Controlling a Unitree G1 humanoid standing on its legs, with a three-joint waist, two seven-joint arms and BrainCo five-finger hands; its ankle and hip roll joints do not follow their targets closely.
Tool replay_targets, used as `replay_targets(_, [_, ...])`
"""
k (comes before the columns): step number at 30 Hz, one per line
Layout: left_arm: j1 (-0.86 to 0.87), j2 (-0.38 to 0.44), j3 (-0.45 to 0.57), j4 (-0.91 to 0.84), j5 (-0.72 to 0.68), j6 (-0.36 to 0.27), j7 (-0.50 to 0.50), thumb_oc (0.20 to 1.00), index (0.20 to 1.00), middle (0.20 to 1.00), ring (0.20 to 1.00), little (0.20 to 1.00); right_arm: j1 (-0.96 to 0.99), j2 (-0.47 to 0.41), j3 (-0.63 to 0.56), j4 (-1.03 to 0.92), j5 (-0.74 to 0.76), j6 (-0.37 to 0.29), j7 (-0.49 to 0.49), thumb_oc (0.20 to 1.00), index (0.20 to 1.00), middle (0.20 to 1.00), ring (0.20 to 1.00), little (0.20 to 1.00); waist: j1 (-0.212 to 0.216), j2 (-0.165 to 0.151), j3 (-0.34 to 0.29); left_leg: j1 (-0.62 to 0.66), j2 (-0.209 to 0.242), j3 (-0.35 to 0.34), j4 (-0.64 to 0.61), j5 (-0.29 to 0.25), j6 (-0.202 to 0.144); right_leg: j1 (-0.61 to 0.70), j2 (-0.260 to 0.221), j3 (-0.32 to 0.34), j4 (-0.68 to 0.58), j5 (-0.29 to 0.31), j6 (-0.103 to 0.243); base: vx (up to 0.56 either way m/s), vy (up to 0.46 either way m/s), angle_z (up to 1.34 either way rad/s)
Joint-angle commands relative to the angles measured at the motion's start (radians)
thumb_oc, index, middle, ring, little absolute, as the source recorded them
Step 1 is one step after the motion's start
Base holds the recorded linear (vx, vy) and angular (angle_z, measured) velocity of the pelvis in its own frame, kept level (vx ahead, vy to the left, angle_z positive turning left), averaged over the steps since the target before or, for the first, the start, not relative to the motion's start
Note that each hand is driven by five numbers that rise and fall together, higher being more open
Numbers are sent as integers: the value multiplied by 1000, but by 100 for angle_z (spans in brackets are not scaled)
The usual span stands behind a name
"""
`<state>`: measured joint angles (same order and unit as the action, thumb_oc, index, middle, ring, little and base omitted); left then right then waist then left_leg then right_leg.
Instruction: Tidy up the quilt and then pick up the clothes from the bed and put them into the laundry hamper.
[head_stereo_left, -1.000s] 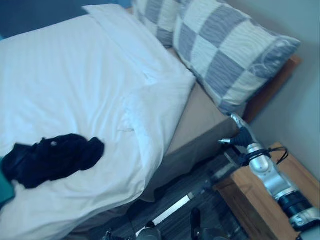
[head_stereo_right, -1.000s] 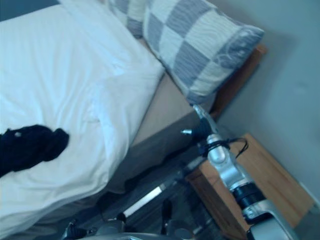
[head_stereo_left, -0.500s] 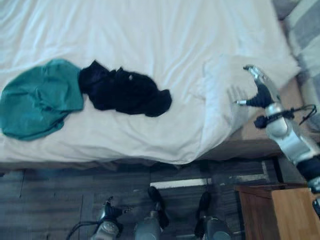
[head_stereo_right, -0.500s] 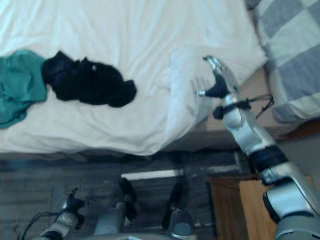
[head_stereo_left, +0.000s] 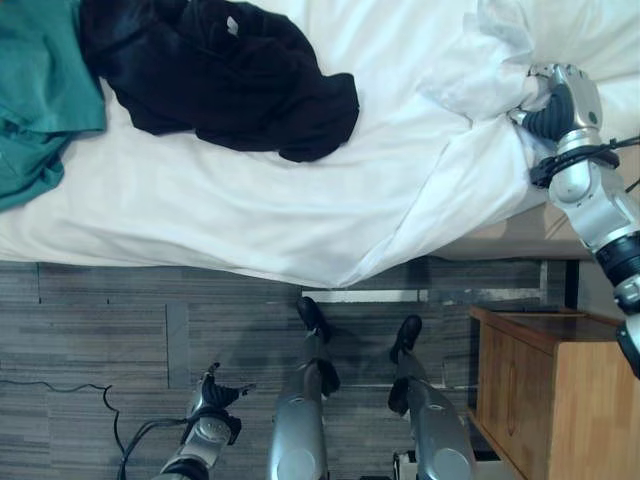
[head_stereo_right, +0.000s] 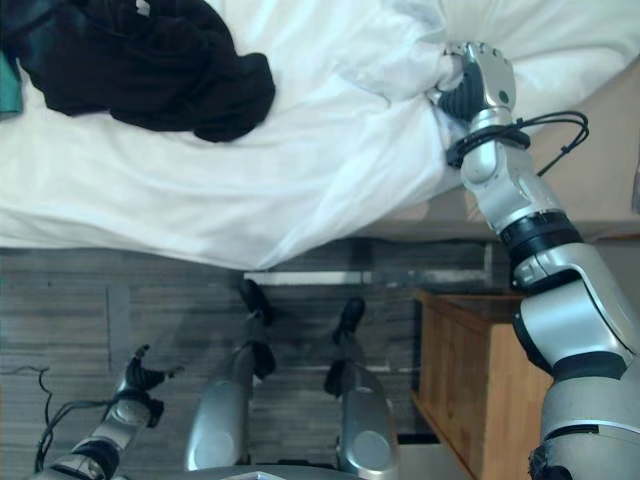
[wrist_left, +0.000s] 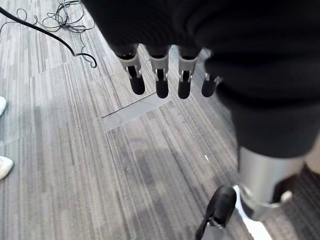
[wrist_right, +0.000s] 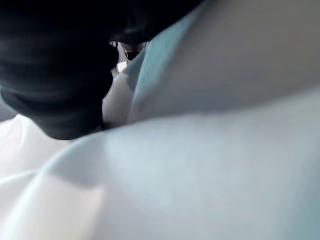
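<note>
Right hand is buried in the bunched quilt, grip unconfirmable; recommend a firm hold before drawing it flat, away from the black garment.

- Grey striped floor across the bottom of the frame.
- Brown wooden cabinet in the lower right corner.
- Bed edge just above that cabinet.

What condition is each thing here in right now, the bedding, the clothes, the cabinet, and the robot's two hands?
Quilt: rumpled, its edge hanging over the bedside, one fold bunched at the right hand.
Black garment: crumpled on the quilt.
Green garment: lying on the quilt beside the black one.
Wooden cabinet: door closed.
Right hand: curled on the quilt.
Left hand: open, low over the floor.
</note>
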<state>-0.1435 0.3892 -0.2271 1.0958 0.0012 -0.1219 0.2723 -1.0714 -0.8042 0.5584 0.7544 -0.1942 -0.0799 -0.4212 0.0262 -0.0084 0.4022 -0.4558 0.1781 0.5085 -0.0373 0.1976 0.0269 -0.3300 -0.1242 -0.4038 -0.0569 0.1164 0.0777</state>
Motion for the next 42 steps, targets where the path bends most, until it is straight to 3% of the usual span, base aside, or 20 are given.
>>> replay_targets(1, [-22, -21, -1, -2, -48, 16, 7, 1000, 1000, 1000, 1000, 1000, 191, 6, -66, -6, 33, 16, 5, 200, 200, 200, 200, 200, -9, 18, -12, 140, 143, -19, -40, 13, -210, -12, -30, 46, 149, -188, 40, 68, 4, 12])
replay_targets(6, [0, -58, 15, -23, -25, 50, -7, 1000, 1000, 1000, 1000, 1000, 686, 72, -360, -177, 100, 0, 19, 200, 200, 200, 200, 200, -50, 6, -58, 273, 125, -27, -32, -30, -195, 152, -15, 50, 84, -197, 32, 126, 17, 14])
replay_targets(7, [-4, -58, 20, -25, -17, 58, -10, 1000, 1000, 1000, 1000, 1000, 766, 90, -408, -178, 131, -1, 32, 307, 307, 307, 307, 307, -64, 3, -70, 298, 120, -23, -28, -42, -193, 176, -15, 51, 76, -195, 33, 86, 33, 8])
replay_targets(8, [-3, -57, 19, -25, -17, 58, -10, 1000, 1000, 1000, 1000, 1000, 768, 91, -410, -179, 130, -1, 32, 533, 533, 533, 533, 533, -62, 3, -70, 299, 120, -23, -28, -42, -193, 177, -15, 51, 76, -194, 33, 121, 70, -3])
replay_targets(9, [-16, -62, 21, -15, 0, 67, -17, 1000, 1000, 1000, 1000, 1000, 883, 137, -479, -154, 210, -9, 61, 1000, 1000, 1000, 1000, 1000, -91, -10, -96, 341, 105, -20, -22, -65, -185, 219, -16, 59, 64, -191, 34, 121, 68, -29])
replay_targets(17, [-1, -40, 53, 42, 18, 108, -53, 1000, 1000, 1000, 1000, 1000, 1085, 251, -655, 95, 380, 38, 114, 1000, 1000, 1000, 1000, 1000, -159, -33, -212, 447, 71, 5, -38, -108, -173, 298, -27, 84, 25, -164, 59, 92, 58, -11])
replay_targets(21, [9, -17, 66, 36, 0, 109, -67, 1000, 1000, 1000, 1000, 1000, 1115, 212, -729, 91, 418, 45, 102, 1000, 1000, 1000, 1000, 1000, -174, -32, -235, 463, 64, 13, -41, -117, -172, 305, -31, 93, 17, -153, 69, 35, 47, -2])
replay_targets(22, [18, -8, 70, 17, -6, 103, -72, 1000, 1000, 1000, 1000, 1000, 1128, 158, -773, -3, 401, 35, 81, 1000, 1000, 1000, 1000, 1000, -180, -31, -237, 466, 62, 18, -41, -120, -170, 300, -36, 100, 18, -150, 72, 7, 35, -2])
replay_targets(23, [21, -7, 70, 9, -7, 100, -72, 1000, 1000, 1000, 1000, 1000, 1122, 136, -786, -62, 392, 24, 73, 909, 909, 909, 909, 909, -183, -31, -234, 465, 60, 20, -40, -119, -170, 295, -37, 104, 20, -148, 73, -2, 38, -1])
replay_targets(24, [23, -10, 66, 4, -3, 97, -72, 1000, 1000, 1000, 1000, 1000, 1111, 111, -796, -123, 372, 15, 59, 200, 200, 200, 200, 200, -182, -30, -230, 464, 59, 23, -40, -120, -168, 289, -38, 107, 22, -146, 74, -21, 15, -7])
replay_targets(27, [34, -17, 51, -17, 10, 83, -76, 1000, 1000, 1000, 1000, 1000, 1031, 26, -806, -294, 287, -21, 8, 200, 200, 200, 200, 200, -173, -25, -217, 457, 61, 30, -39, -116, -168, 272, -39, 113, 20, -142, 73, -23, -6, -23])
replay_targets(30, [22, -32, 30, -26, 13, 73, -70, 1000, 1000, 1000, 1000, 1000, 910, -1, -778, -423, 227, -36, -44, 200, 200, 200, 200, 200, -157, -13, -187, 441, 70, 28, -38, -105, -172, 253, -38, 118, 18, -140, 70, -56, -34, -13])
replay_targets(36, [-2, -58, 1, -26, 14, 72, -48, 1000, 1000, 1000, 1000, 1000, 673, 32, -667, -608, 105, -21, -118, 200, 200, 200, 200, 200, -116, 14, -133, 407, 91, 16, -38, -76, -183, 233, -31, 111, 21, -148, 59, -42, -40, 1])
replay_targets(42, [8, -66, -7, -16, 12, 72, -35, 1000, 1000, 1000, 1000, 1000, 522, 91, -564, -624, 13, 26, -160, 200, 200, 200, 200, 200, -86, 31, -101, 394, 106, 1, -38, -58, -192, 233, -20, 101, 19, -157, 49, -3, -51, 1])
